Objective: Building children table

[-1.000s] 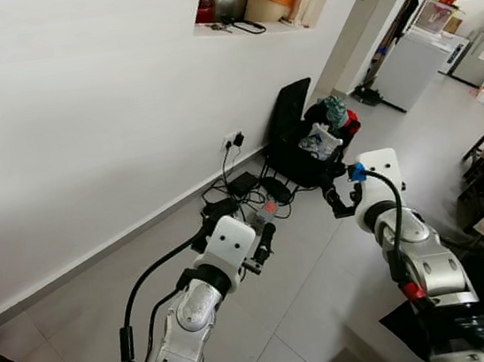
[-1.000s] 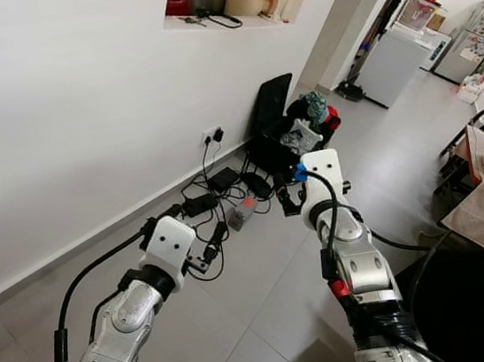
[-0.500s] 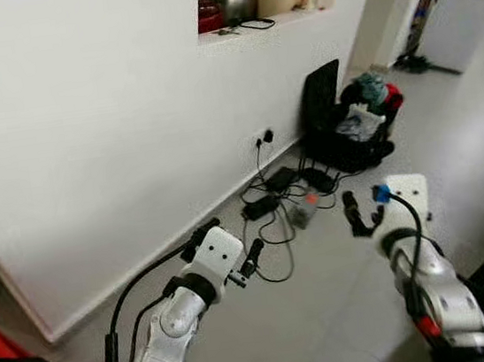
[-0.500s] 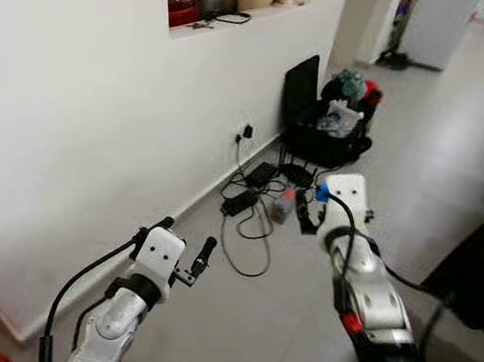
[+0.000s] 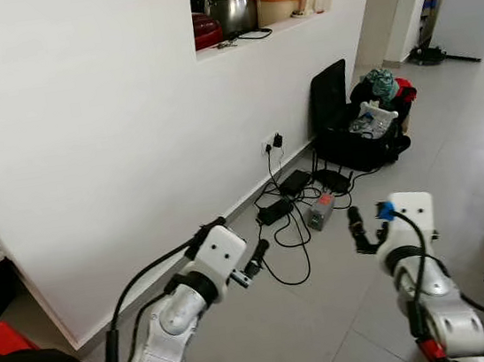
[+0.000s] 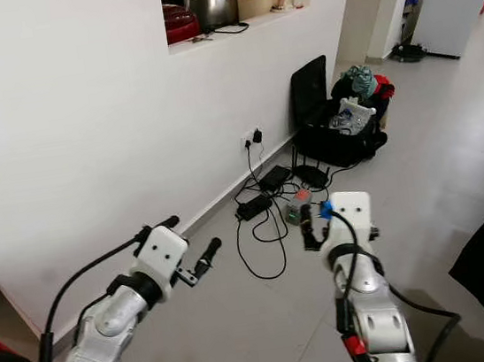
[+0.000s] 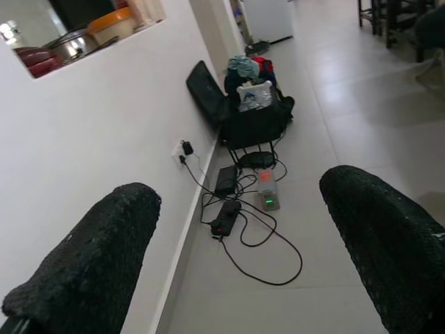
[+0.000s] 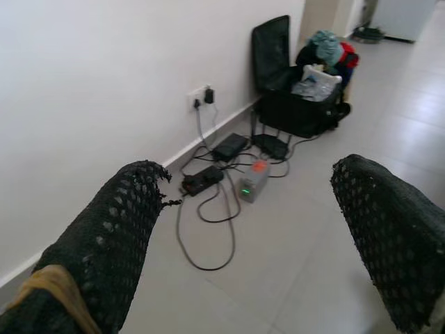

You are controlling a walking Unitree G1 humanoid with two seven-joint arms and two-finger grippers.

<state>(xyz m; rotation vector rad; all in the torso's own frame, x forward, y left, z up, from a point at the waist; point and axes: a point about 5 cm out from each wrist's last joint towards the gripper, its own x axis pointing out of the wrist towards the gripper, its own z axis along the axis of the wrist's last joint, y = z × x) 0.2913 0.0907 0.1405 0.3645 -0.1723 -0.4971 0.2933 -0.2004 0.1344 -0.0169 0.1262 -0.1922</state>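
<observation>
Both arms are held out in front of me over a pale tiled floor (image 5: 454, 162). My left gripper (image 7: 240, 188) is open, its two black fingers (image 7: 97, 257) wide apart with nothing between them. My right gripper (image 8: 250, 170) is also open and empty, at about the same height, seen in the left eye view as the right gripper (image 5: 366, 231). Beyond both grippers lies a tangle of black cables (image 5: 290, 241) with a small grey box (image 5: 321, 212) showing an orange top and a green light.
A white wall (image 5: 82, 122) runs along my left, with a socket (image 5: 271, 144) and plugs. A serving hatch (image 5: 248, 19) holds pots. An open black case (image 5: 356, 130) full of clothes sits by the wall. A white appliance (image 5: 470, 13) stands far right.
The whole picture has swung and levelled as the camera moved; the cables and the case now sit further right in the picture. Both arms stay raised with the grippers open as before.
</observation>
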